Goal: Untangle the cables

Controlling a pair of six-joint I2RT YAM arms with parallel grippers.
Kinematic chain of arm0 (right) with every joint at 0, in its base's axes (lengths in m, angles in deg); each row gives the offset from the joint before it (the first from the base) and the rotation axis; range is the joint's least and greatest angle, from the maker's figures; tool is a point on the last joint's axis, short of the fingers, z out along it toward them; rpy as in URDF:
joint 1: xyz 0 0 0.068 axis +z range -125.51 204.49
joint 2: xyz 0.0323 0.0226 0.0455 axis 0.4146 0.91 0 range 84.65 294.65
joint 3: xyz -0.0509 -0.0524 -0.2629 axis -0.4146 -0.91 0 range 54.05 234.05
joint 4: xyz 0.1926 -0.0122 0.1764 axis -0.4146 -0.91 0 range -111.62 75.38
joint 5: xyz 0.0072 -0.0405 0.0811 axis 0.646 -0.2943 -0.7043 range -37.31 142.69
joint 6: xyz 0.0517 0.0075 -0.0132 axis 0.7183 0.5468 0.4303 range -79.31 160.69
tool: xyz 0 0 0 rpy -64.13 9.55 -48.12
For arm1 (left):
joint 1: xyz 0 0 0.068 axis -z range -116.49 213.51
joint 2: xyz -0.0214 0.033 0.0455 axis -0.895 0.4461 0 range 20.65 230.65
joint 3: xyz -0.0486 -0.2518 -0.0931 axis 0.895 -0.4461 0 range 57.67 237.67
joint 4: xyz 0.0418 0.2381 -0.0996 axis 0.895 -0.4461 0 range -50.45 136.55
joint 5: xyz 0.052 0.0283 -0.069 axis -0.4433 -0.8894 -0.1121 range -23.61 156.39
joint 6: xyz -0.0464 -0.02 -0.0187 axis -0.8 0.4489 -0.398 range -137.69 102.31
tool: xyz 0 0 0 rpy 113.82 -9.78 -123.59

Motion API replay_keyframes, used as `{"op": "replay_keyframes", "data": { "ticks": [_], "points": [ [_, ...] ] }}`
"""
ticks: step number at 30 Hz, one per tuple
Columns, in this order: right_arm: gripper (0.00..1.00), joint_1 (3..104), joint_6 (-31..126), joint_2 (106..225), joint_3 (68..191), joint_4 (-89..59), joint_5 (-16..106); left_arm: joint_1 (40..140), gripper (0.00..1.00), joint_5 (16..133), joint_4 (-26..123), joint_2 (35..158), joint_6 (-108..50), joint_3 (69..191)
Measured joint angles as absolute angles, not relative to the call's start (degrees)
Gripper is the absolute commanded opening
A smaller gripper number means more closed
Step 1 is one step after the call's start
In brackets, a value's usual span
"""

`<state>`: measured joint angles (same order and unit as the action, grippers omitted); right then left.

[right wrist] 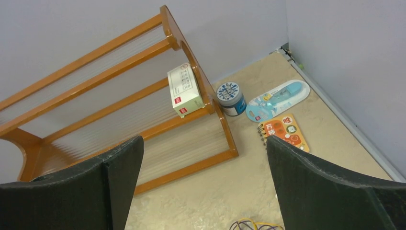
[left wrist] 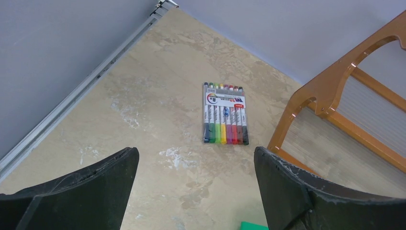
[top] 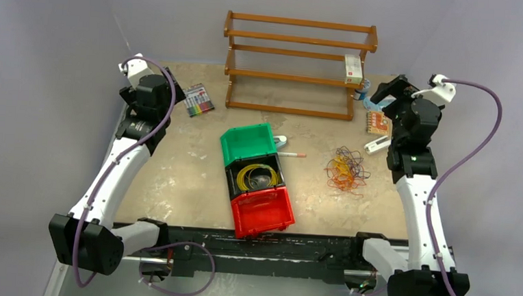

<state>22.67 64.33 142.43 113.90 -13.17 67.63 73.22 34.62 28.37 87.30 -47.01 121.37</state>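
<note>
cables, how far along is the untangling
Looks partly done: one yellow cable coil lies in the black bin. In hand: nothing; the left pincer and right pincer are both open and empty, up at the far corners. Left: the tangle of orange, yellow and dark purple cables sits bunched on the table, right of that bin.

The top view looks down on the whole worktop (top: 175, 163) from high opposite the rack (top: 288, 110). The wrist views sit lower and closer, left facing its left end, right its right end; all share the rack.
</note>
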Motion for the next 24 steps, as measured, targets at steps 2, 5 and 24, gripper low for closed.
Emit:
{"op": "replay_keyframes", "data": {
  "ticks": [2,5,24],
  "points": [
    [0.99,22.67,64.26,142.21,113.8,-13.5,66.89,73.22,0.95,34.62,29.75,87.0,-47.1,120.21],
    [0.99,22.67,64.22,141.6,113.47,-14.04,66.19,73.22,0.97,34.38,29.93,86.69,-47.47,119.16],
    [0.99,22.67,61.68,144.68,113.47,-20.69,50.78,73.16,1.0,34.55,29.31,88.33,-46.95,119.16]
  ]
}}
